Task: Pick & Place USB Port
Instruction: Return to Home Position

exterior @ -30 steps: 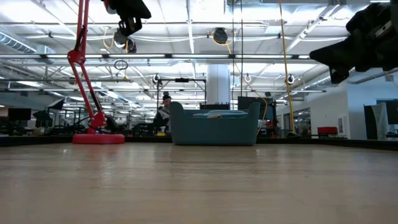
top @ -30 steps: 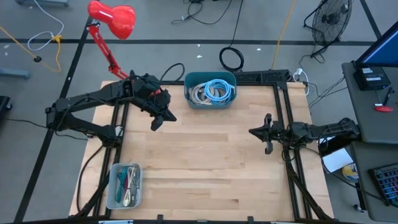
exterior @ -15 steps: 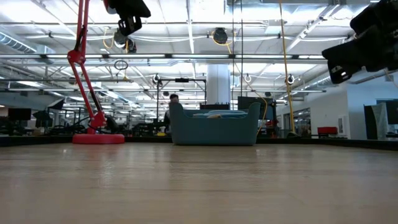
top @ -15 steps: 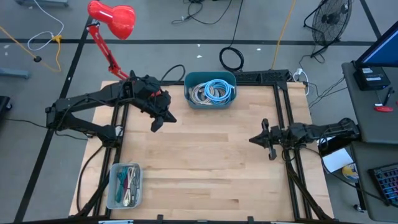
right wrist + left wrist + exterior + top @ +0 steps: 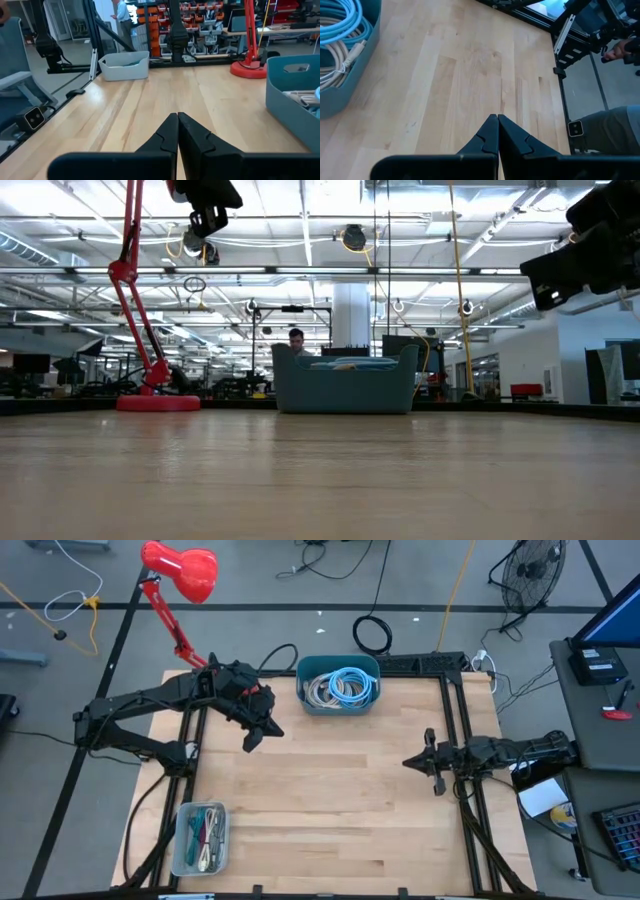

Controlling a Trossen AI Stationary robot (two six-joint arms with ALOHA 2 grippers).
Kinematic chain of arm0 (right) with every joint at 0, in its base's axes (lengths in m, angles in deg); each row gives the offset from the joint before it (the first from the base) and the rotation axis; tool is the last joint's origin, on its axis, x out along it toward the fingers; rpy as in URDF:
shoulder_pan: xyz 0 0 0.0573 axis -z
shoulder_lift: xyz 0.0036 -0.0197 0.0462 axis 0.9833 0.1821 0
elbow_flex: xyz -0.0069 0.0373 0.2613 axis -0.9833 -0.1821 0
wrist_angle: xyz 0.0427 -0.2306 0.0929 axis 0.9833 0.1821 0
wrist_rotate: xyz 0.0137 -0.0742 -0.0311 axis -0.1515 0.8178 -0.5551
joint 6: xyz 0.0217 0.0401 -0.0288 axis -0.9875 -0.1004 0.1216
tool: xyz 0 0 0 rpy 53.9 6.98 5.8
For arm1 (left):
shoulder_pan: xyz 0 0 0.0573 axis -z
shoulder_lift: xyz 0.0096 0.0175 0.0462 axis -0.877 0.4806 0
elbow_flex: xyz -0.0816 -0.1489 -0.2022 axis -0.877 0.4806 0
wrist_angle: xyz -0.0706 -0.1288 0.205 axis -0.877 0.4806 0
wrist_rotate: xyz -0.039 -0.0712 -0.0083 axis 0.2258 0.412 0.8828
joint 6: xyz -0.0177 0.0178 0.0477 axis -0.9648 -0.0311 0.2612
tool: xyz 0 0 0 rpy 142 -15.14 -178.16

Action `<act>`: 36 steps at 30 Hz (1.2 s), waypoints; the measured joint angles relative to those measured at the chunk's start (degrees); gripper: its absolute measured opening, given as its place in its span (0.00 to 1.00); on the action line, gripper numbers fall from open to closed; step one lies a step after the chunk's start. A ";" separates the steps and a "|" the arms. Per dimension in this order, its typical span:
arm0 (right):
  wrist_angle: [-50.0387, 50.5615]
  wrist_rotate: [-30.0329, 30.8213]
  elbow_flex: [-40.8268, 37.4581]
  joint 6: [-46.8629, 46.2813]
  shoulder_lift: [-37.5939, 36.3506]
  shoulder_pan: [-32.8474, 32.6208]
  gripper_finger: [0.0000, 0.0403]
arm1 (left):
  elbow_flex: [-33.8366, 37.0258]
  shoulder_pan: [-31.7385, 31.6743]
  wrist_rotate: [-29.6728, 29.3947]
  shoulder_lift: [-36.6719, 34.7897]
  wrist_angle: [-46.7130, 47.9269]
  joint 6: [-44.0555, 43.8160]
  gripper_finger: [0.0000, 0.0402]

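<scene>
No USB port can be picked out on its own. Coiled light-blue and beige cables (image 5: 340,688) lie in a blue bin (image 5: 304,700) at the middle of the table's far edge; the left wrist view shows them too (image 5: 340,30). My left gripper (image 5: 252,737) hangs shut above the table, left of the bin, its fingertips together (image 5: 497,117) and slanting down. My right gripper (image 5: 408,760) is shut at the table's right edge and points about level toward the left, fingertips together (image 5: 177,116). Neither holds anything.
A clear tray (image 5: 200,838) with small items stands at the near left corner. A red desk lamp (image 5: 180,570) rises from the far left, its base (image 5: 158,402) on the table. Bare wood (image 5: 340,790) lies between the grippers. A person (image 5: 296,338) shows behind the bin.
My right gripper has stayed at the table's right edge but has tipped its fingers slightly down and rolled a little. Both grippers have stayed shut. The person behind the blue bin has walked to the right.
</scene>
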 joint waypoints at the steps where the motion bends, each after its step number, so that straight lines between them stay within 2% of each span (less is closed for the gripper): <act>1: -0.02 -0.02 0.00 0.16 -0.25 0.00 0.00 | 0.00 0.00 -0.01 0.01 -0.01 -0.01 0.00; 4: -1.13 -0.09 -0.43 0.56 -0.36 0.00 0.00 | 0.00 0.00 -0.01 0.01 -0.05 -0.01 0.00; 10: -10.16 -3.08 -3.15 2.50 -0.30 0.04 0.00 | 0.00 -0.02 -0.02 0.01 -0.07 -0.04 0.00; 22: -10.36 -3.08 -3.21 4.01 -0.32 2.86 0.00 | 0.00 -0.02 -0.04 0.01 -0.05 -0.72 0.00; 29: -10.77 -2.97 -3.21 4.01 -0.32 3.32 0.00 | 0.00 -0.46 -1.24 0.01 -0.05 3.27 0.00; 33: -13.13 -2.77 -3.21 4.00 -0.32 3.32 0.00 | 0.00 -1.87 1.84 -0.24 0.82 3.99 0.00; 36: -15.14 -2.62 -3.21 4.00 -0.32 3.32 0.00 | 0.83 -2.09 1.65 -1.91 1.68 4.60 0.00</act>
